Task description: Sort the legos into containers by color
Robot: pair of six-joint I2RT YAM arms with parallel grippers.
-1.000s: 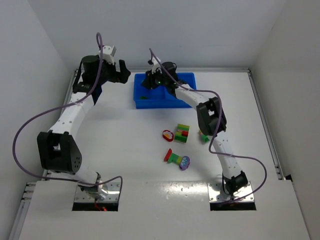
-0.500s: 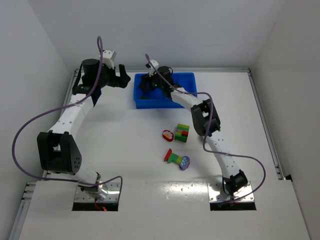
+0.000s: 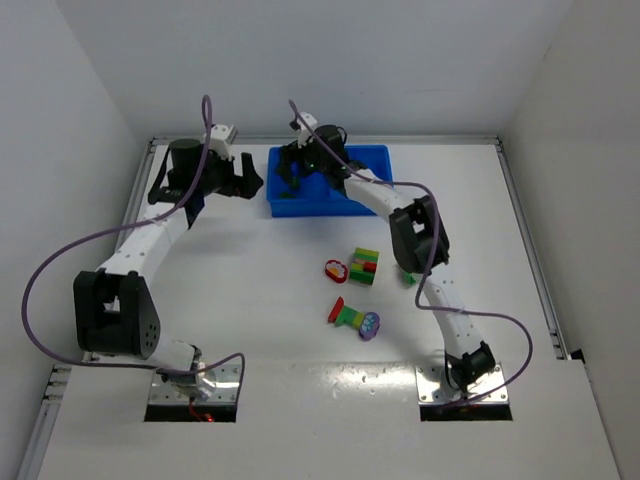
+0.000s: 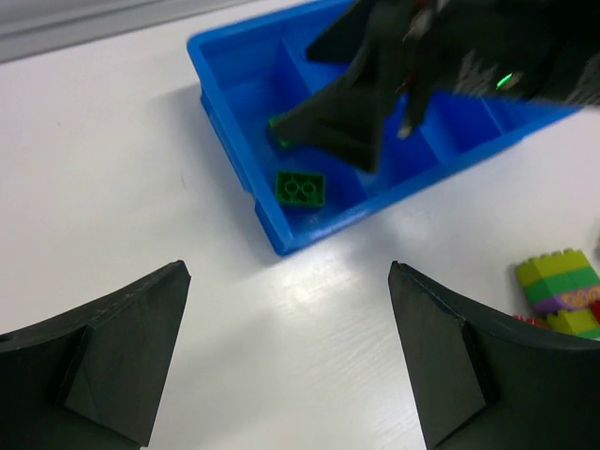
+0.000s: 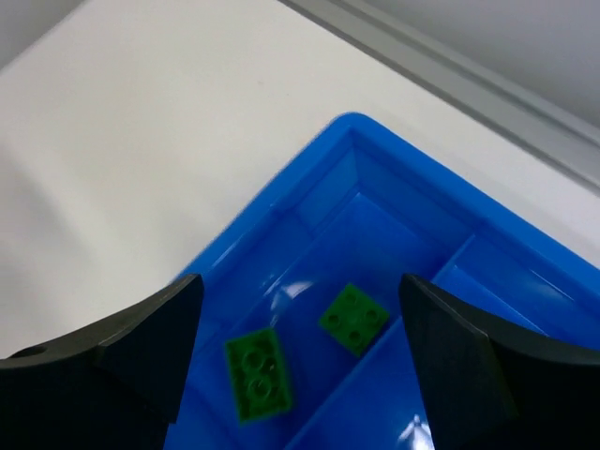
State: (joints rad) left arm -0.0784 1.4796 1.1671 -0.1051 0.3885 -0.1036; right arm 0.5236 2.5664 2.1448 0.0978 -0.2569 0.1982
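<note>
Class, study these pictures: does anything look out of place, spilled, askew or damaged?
Nothing looks spilled or damaged. Two green bricks lie at different angles in the end compartment of the tray, which is harmless. The mixed-colour clumps on the table are simply unsorted.

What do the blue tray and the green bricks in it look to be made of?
Blue tray: likely moulded plastic, glossy; white glare patches on its floor, rounded corners. Green bricks: likely plastic too, slight sheen, even colour, crisp moulded studs. Exact polymer cannot be told.
</note>
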